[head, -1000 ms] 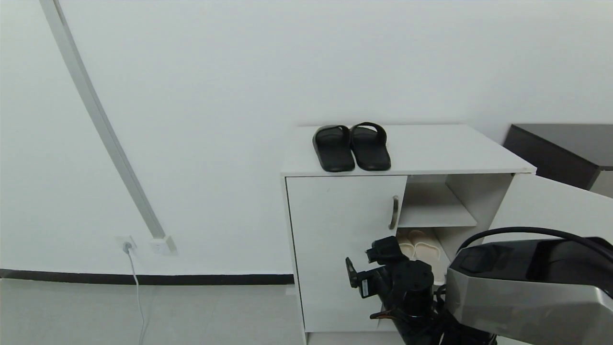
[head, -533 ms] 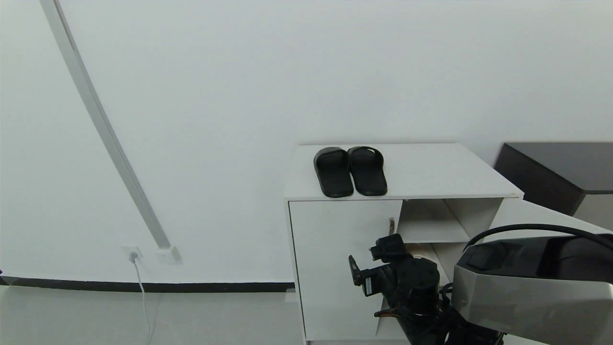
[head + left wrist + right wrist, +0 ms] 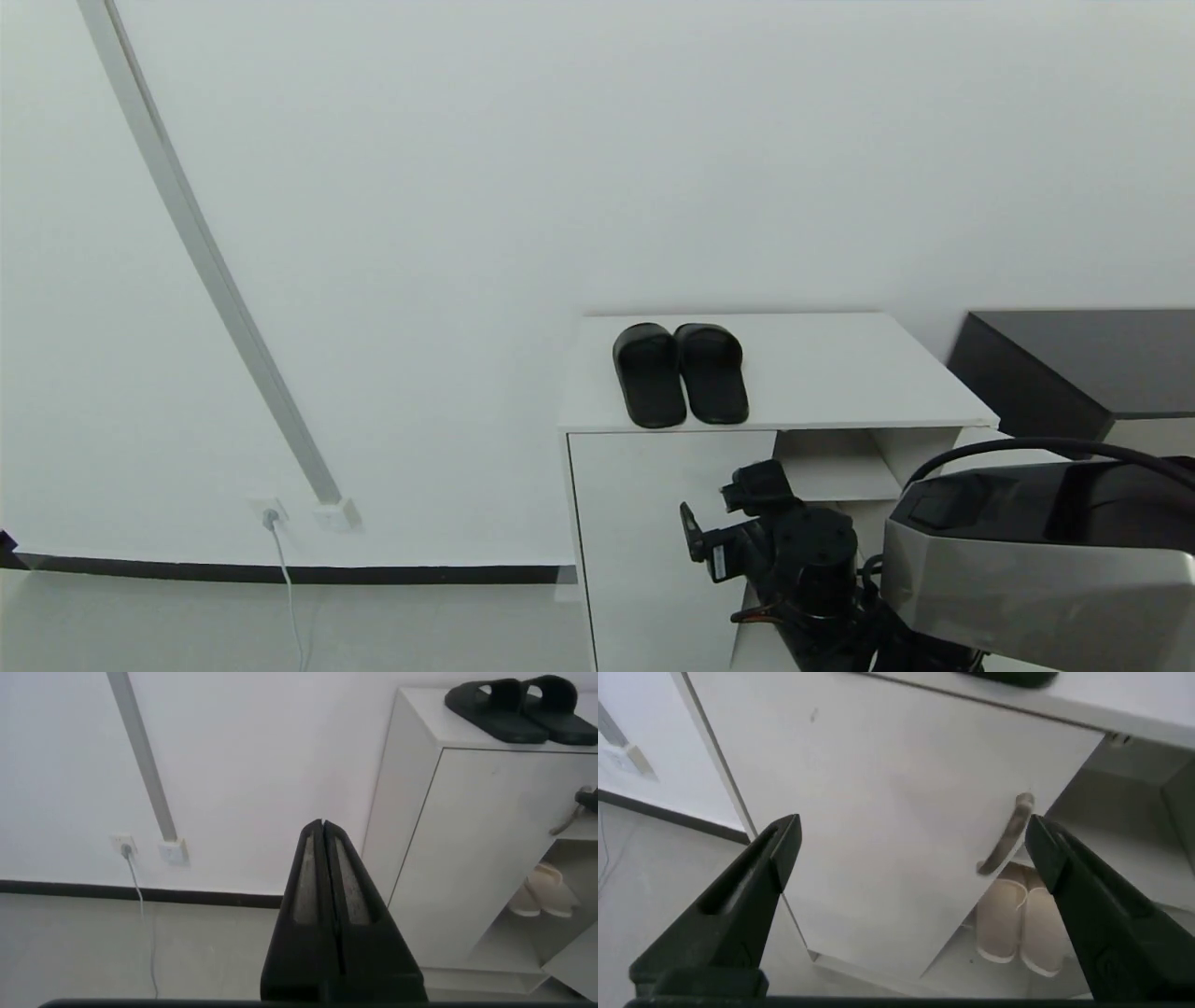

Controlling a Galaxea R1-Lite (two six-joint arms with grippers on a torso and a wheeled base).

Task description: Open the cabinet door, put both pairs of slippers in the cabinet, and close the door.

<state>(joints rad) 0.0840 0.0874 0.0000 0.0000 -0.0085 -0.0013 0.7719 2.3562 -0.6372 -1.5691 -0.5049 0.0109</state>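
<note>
1. Place is reading as a plain home room, hallway-like.
2. A white shoe cabinet is standing just ahead of the right pincer, black slippers lying on its top above the pincer, pale slippers sitting on a shelf inside.
3. A wall socket with a plugged cable, a conduit running up the white wall, and dark skirting are showing well to the pincer's left.

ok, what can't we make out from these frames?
- Lower compartment holding the pale slippers: in the head view, hidden behind the right arm.
- Black slippers: cut off by the frame edge in the right wrist view.
- Space behind the closed door: hidden by the door itself.
- Cabinet base: cut off by the head view's bottom edge.
</note>
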